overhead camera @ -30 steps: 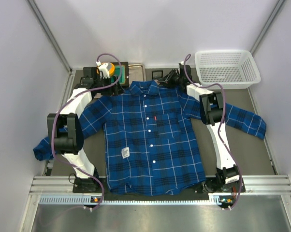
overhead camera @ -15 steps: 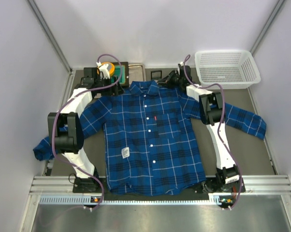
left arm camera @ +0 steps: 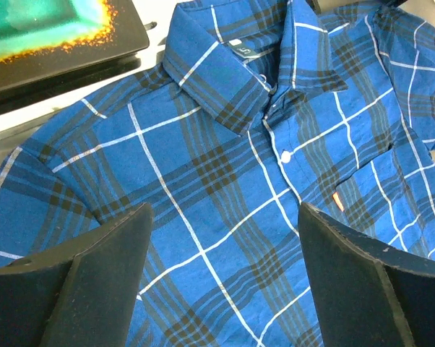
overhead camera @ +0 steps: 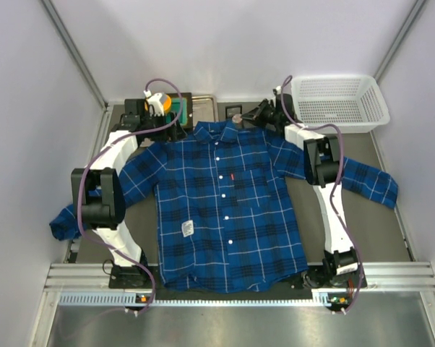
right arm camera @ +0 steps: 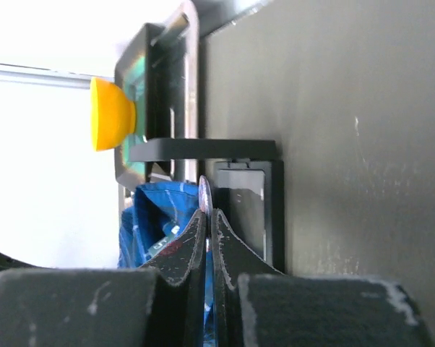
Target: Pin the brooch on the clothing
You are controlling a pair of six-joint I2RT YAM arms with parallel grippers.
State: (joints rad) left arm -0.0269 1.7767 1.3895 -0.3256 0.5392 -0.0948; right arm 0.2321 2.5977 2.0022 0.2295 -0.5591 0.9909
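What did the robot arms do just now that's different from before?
The right gripper pinched shut on the brooch, and its arm swung slightly to the right. The left gripper stayed open above the shirt, barely moving. Shirt and basket stayed put.

shirt (overhead camera: 225,195) on table (overhead camera: 380,235) | basket (overhead camera: 339,101) far right | tray (overhead camera: 207,107) behind collar (overhead camera: 219,130)

1. My overhead camera looks steeply down on the whole table (overhead camera: 376,152), distant.
2. Left wrist: close, facing the shirt collar (left arm camera: 225,79) ahead of its fingers (left arm camera: 95,275); overhead shares it.
3. Right wrist: rolled sideways, sighting along its fingertips (right arm camera: 192,246).
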